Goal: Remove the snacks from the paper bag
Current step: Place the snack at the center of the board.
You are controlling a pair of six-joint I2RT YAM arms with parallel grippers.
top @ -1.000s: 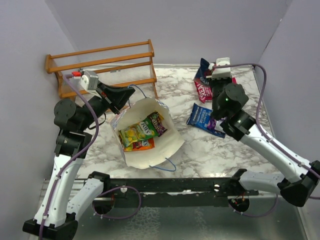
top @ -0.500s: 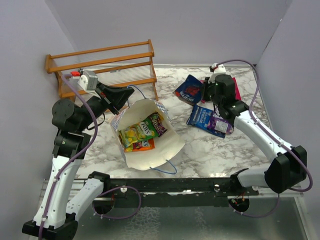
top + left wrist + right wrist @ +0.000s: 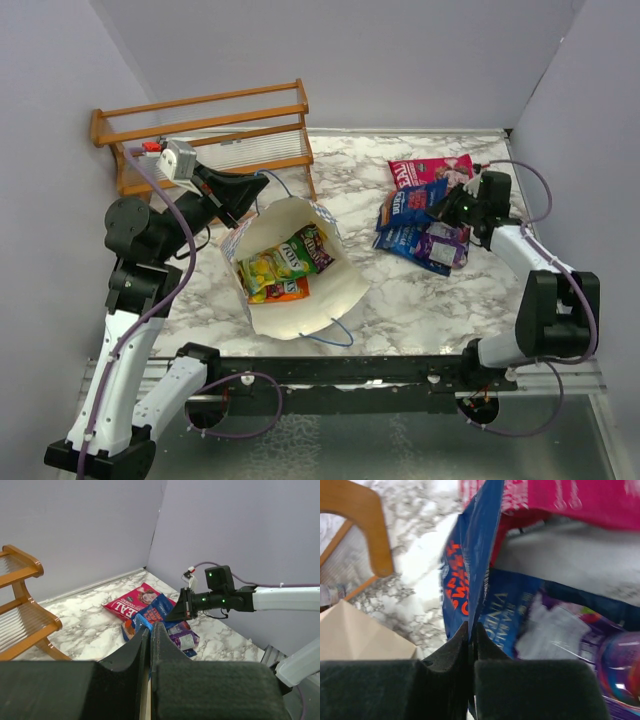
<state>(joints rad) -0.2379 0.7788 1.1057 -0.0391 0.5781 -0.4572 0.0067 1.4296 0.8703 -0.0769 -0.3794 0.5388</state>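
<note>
The cream paper bag [image 3: 300, 305] lies open at the table's middle. Inside it are snacks: yellow [image 3: 258, 270], green [image 3: 292, 258] and red-orange [image 3: 287, 290] candy packs. My left gripper [image 3: 243, 203] is shut on the bag's blue cord handle [image 3: 134, 622], above the back rim. My right gripper [image 3: 441, 206] is shut on the edge of a blue packet [image 3: 408, 204] [image 3: 470, 575], holding it just above the table. Below it lie a second blue packet [image 3: 512, 617] and a dark purple one [image 3: 443, 246]. A magenta-pink packet [image 3: 432, 168] lies behind them.
A wooden rack [image 3: 205, 135] stands at the back left, just behind the left gripper. Lilac walls close in the table at the back and on both sides. The right arm's elbow [image 3: 560, 310] sits near the right wall.
The right arm has brought the blue packet from the back down over the blue and purple packets. The left arm and the bag have stayed still.
</note>
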